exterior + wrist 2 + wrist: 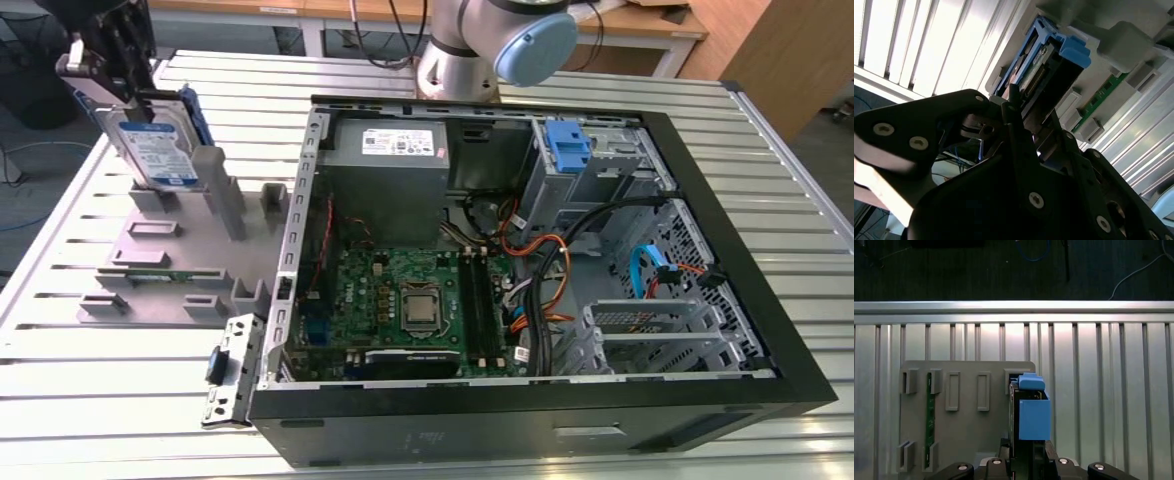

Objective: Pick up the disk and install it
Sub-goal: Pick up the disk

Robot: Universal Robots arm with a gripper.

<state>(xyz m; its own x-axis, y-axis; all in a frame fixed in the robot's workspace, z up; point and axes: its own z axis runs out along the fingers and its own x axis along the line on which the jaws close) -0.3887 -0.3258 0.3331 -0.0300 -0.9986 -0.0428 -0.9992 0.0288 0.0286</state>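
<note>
A slatted metal table (120, 400) holds an open computer case (534, 425) lying on its side. To the exterior view's left of the case sits a flat grey fixture (160, 245) with upright posts.

The gripper (134, 95) is at the far upper left of the exterior view, above that fixture. It is clenched on the top edge of the disk (154, 150). The disk stands upright on its edge, with its white-and-blue label facing the camera and its blue bracket (200, 125) along the side nearer the case. Its lower edge is level with the fixture's posts. I cannot tell whether it rests in the slot or hangs just clear of it.

In the first wrist view, looking down, the disk's blue bracket (1034, 417) sits between the two fingers (1004, 452), over the fixture's edge. A thin green circuit strip (930, 415) lies in another slot.

Inside the case are a grey power supply (387, 150), a green motherboard (400, 290), bundled cables (541, 260) and an upright blue latch (567, 145) at the drive bay. The arm's base (494, 40) stands behind the case.
</note>
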